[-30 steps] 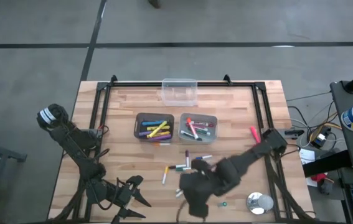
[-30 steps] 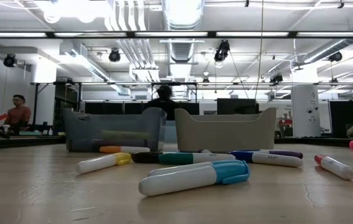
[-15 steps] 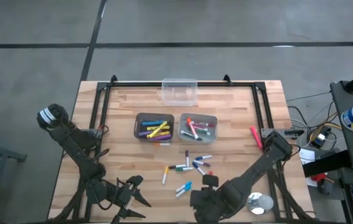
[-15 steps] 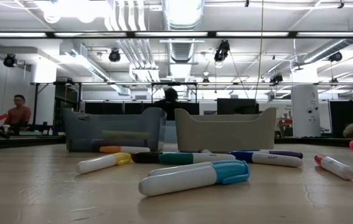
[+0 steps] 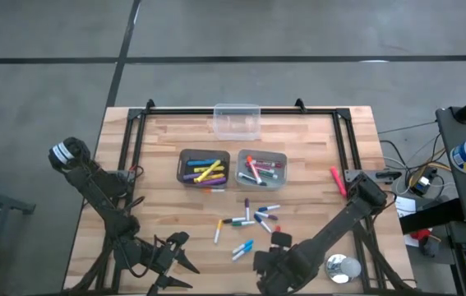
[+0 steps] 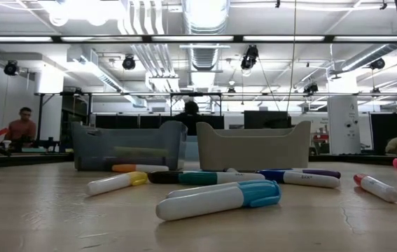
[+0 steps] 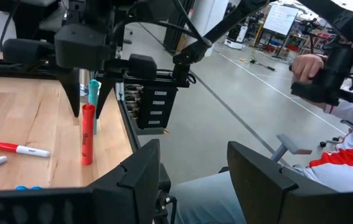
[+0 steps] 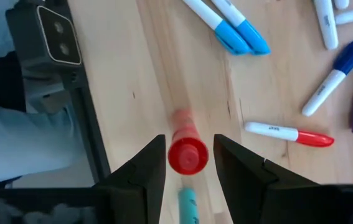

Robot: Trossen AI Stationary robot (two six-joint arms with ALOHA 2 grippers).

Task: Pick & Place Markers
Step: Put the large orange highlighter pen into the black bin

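Toward the front edge of the table from the pale bin [image 5: 283, 169], my right gripper [image 5: 275, 261] is part open around the top of a red marker [image 8: 187, 155]. The wrist camera looks straight down its capped end between the two fingers [image 8: 144, 171]. Seen from the other arm, that marker stands upright below the jaws with its lower end on the wood. A teal marker [image 8: 188, 205] shows just beside it, and it is not gripped either. The loose markers [image 5: 253, 219] lie scattered on the boards between the gripper and the pale bin, among them two blue-capped ones [image 8: 238, 28] side by side and a white one with a red cap [image 8: 288, 132]. The pale bin itself holds several markers. So does the darker bin [image 5: 180, 168], which sits just off its left side. A clear tub [image 5: 237, 121] sits beyond the pale bin at the far edge. A pink marker [image 5: 336, 181] lies alone to the right of the bin, and a silver tape roll [image 5: 343, 267] sits just right of the gripper. My left gripper [image 5: 175, 259] waits at the front left, well away from the bin, with its fingers apart and holding nothing.
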